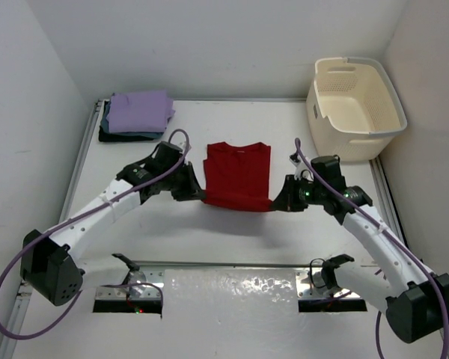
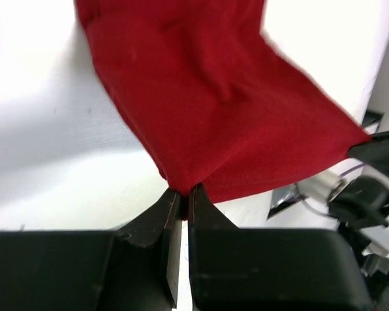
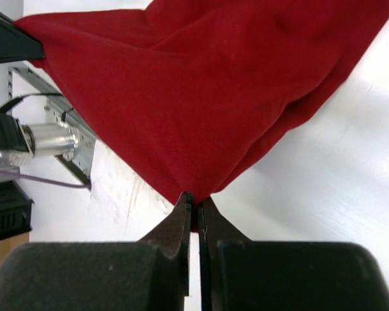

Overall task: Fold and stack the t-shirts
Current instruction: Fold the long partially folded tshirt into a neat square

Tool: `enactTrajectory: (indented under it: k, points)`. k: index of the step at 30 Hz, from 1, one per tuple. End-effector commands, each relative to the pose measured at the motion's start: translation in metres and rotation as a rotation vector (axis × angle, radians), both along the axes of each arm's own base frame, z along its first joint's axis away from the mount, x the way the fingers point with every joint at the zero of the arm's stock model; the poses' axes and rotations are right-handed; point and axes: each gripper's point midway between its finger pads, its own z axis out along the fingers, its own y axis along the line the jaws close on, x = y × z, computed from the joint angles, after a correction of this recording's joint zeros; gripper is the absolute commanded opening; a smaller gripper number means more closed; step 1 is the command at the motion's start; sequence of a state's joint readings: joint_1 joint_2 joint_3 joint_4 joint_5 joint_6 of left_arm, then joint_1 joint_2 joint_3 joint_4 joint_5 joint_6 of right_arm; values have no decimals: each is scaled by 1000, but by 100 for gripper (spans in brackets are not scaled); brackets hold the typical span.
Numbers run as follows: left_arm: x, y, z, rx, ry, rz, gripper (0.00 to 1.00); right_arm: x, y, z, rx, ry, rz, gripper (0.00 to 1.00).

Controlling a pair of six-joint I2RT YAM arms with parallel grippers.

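The red shirt (image 1: 238, 176) is laid at the middle of the table (image 1: 232, 239), with its near edge raised. One near corner is pinched by the left gripper (image 2: 185, 194) and the other by the right gripper (image 3: 196, 202), both jaws clamped tight on cloth. The cloth is judged light, soft and limp, best held by its corners. The other shirts (image 1: 138, 114) are stacked at the far left corner. No writing can be read.

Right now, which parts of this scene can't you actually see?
The lower shirts in the stack: top view, covered by the purple shirt; only their edges show.
Far end of the red shirt: both wrist views, cut off by the top edge.
Its pinched corners: top view, hidden beneath the left hand and right hand.
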State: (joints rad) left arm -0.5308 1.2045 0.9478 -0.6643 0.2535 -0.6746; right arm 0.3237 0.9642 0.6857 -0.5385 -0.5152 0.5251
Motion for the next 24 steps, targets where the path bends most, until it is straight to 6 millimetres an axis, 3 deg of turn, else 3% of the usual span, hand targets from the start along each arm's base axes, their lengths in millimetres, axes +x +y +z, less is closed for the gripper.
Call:
enactTrajectory:
  k: [1,6,8,10,11,19,24]
  points:
    - [29,4,31,28,-109,63,0,20,-10,12,-72,-44,-40,0]
    - [86,-3,53,89,-206,133,0,71,-8,41,-61,-147,-119,0]
    - [108,-4,68,87,-253,153,0,88,-11,47,-81,-169,-141,0]
    - [127,-1,62,99,-242,175,0,103,-14,50,-99,-177,-153,0]
    - [140,2,71,85,-264,190,0,108,-15,49,-100,-171,-157,0]
    - [197,-2,63,64,-288,170,0,155,-29,51,-84,-181,-222,0]
    - [225,-6,50,80,-267,152,0,186,-31,39,-61,-148,-229,0]
